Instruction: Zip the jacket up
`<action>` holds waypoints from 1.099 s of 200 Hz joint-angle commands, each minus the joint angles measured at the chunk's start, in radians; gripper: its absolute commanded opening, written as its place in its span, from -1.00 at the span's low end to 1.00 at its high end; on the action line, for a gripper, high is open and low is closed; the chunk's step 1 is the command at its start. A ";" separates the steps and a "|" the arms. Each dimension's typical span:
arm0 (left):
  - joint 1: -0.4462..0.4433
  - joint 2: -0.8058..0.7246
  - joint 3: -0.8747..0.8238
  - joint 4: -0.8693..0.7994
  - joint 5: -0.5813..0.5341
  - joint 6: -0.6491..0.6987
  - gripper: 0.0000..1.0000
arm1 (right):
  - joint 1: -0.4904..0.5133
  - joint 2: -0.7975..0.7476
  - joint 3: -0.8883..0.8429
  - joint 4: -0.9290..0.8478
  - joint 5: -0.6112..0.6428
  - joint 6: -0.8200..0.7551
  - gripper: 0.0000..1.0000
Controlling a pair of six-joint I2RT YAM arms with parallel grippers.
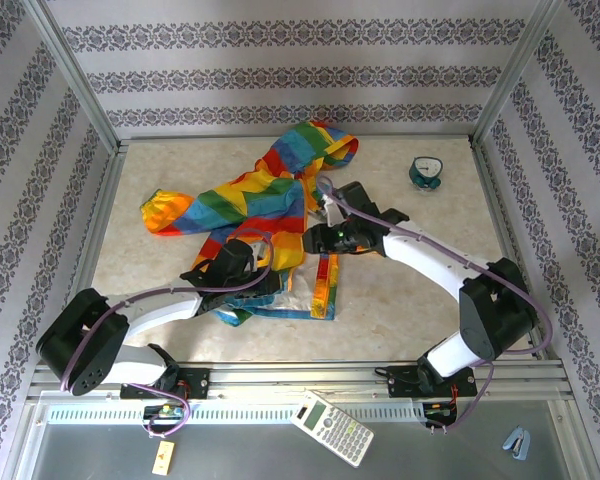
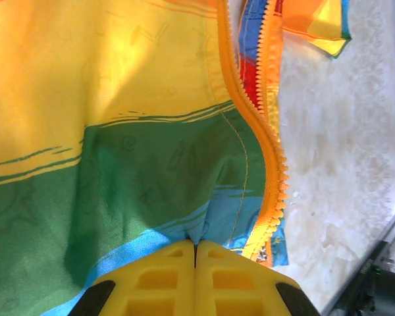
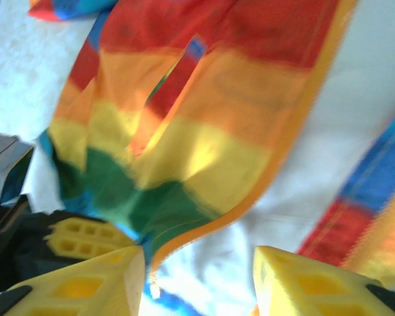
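The jacket [image 3: 204,131] looks smeared with blur in your right wrist view. From above, your left arm [image 1: 230,262] covers its lower hem, and the teal thing [image 1: 426,172] is too small to name.

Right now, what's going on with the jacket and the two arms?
The left gripper is shut on the rainbow jacket, pinching fabric at its lower edge beside the orange zipper teeth. The right gripper hangs open over the jacket's front edge, holding nothing. The jacket lies on the table with its front open, not yet zipped.
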 commanded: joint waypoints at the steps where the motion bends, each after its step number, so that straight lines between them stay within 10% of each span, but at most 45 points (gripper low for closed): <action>1: 0.025 -0.028 -0.018 0.081 0.046 -0.042 -1.00 | 0.029 -0.014 -0.056 0.109 -0.117 0.137 0.02; 113: 0.052 -0.075 -0.044 0.114 0.096 -0.046 -1.00 | 0.105 0.077 -0.064 0.141 -0.119 0.179 -0.09; 176: 0.054 -0.081 -0.044 0.092 0.114 -0.035 -1.00 | 0.106 0.073 -0.071 0.185 -0.119 0.196 -1.00; 220: 0.066 -0.139 -0.003 -0.025 0.111 0.000 -0.38 | 0.101 0.061 -0.046 0.185 -0.148 0.208 -1.00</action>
